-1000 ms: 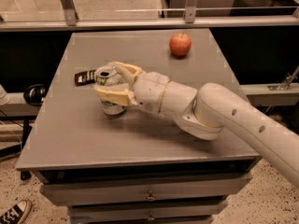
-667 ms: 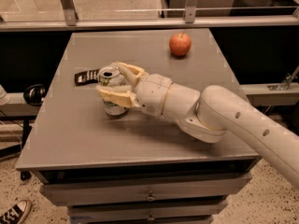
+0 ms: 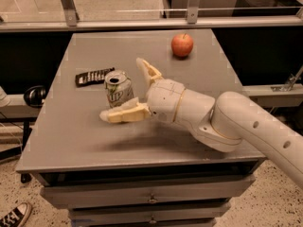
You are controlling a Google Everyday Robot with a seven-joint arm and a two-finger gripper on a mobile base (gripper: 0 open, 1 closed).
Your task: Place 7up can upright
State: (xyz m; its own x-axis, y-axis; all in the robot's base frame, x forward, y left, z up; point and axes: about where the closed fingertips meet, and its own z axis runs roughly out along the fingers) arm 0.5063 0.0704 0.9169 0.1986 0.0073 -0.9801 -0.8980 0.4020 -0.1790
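The 7up can (image 3: pixel 118 89) stands upright on the grey table (image 3: pixel 85 136), left of centre, its silver top and pull tab facing up. My gripper (image 3: pixel 125 90) is open, with one cream finger (image 3: pixel 122 114) in front of the can and the other (image 3: pixel 148 71) behind and to its right. The fingers stand wide of the can and do not grip it. The white arm reaches in from the lower right.
A red apple (image 3: pixel 182 45) sits at the back right of the table. A dark flat bar-shaped packet (image 3: pixel 93 76) lies just left of the can. Drawers (image 3: pixel 151 198) run below the table front. A glass railing (image 3: pixel 142 13) stands behind.
My gripper was shut around the can; now its fingers have spread apart and let go of it. The can stands free and upright.
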